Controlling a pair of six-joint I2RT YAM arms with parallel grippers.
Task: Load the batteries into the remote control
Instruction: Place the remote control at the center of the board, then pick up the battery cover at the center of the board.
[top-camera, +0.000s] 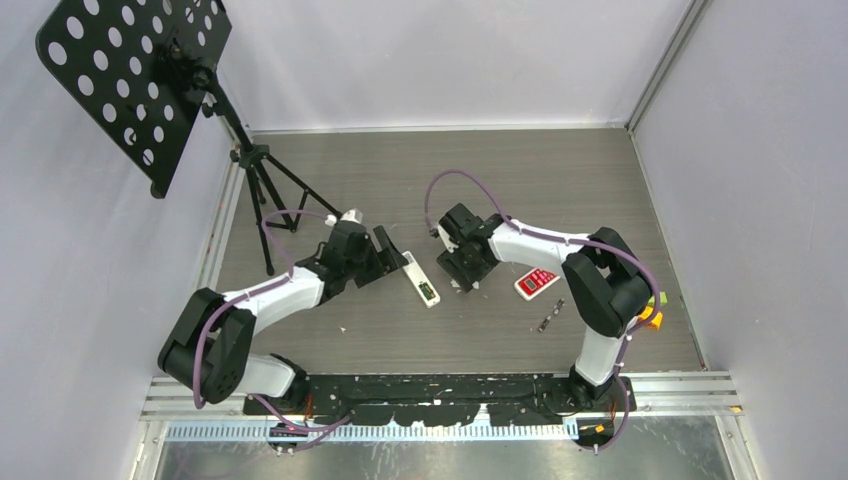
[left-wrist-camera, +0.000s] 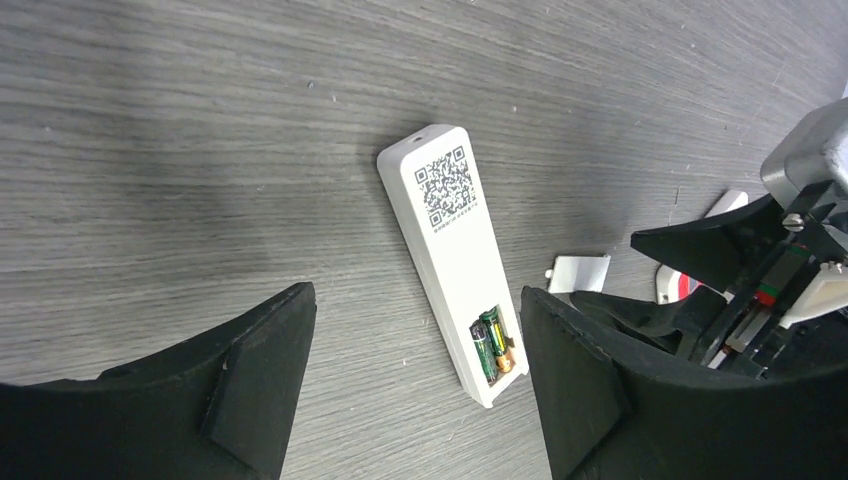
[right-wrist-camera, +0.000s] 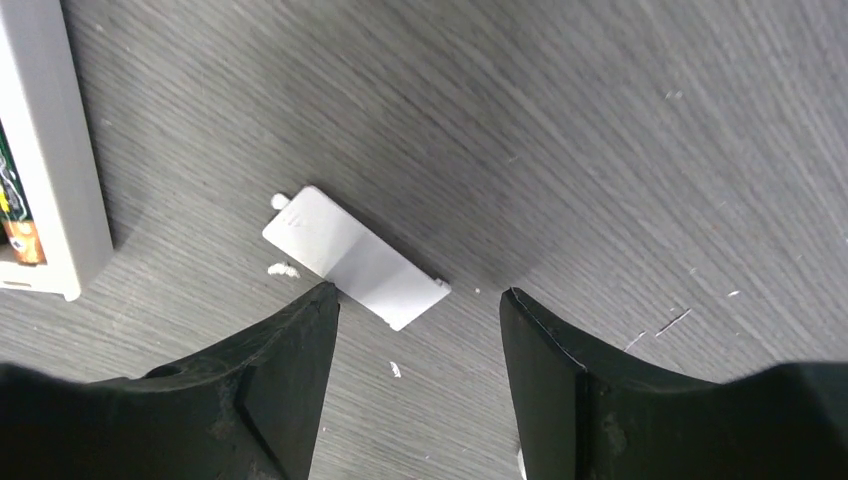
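Observation:
A white remote (top-camera: 421, 279) lies face down mid-table with its battery bay open. In the left wrist view the remote (left-wrist-camera: 452, 230) holds two green and gold batteries (left-wrist-camera: 493, 343) side by side in the bay. My left gripper (left-wrist-camera: 417, 295) is open and empty, by the remote's end away from the bay, and it sits left of the remote in the top view (top-camera: 385, 252). The remote's white battery cover (right-wrist-camera: 355, 258) lies flat on the table. My right gripper (right-wrist-camera: 418, 292) is open and empty just short of the cover, its left fingertip (right-wrist-camera: 322, 292) at the cover's edge.
A red and white remote (top-camera: 537, 282) lies right of my right gripper (top-camera: 463, 272). Small dark thin pieces (top-camera: 549, 317) lie nearer the front. An orange-yellow block (top-camera: 652, 312) sits by the right arm. A tripod stand (top-camera: 262, 190) stands at the back left.

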